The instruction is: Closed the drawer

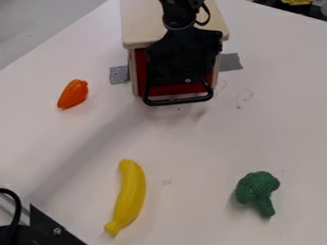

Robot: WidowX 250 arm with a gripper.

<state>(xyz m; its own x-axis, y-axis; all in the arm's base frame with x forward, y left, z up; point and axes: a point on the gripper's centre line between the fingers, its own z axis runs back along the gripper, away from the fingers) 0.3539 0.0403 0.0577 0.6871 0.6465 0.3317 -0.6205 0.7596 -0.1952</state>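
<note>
At the near left corner are a black metal bracket (52, 227) and a black cable (16, 206). A yellow toy banana (132, 194) lies on the near left part of the table (191, 143), one end toward the near edge. Well apart from it, at the near right, the green toy broccoli (257, 188) has its stalk pointing nearer. Farther off, at the left, lies an orange tapered toy vegetable (72, 94). The drawer (141, 72) is at the far middle, its red front between the pale side walls of a small cabinet (142, 25), with a black handle (179, 101) along its near side. The black gripper (183, 58) hangs right before that front, hiding most of it; I cannot tell how its jaws stand. Grey tape (119, 74) sits at both sides of the cabinet.
</note>
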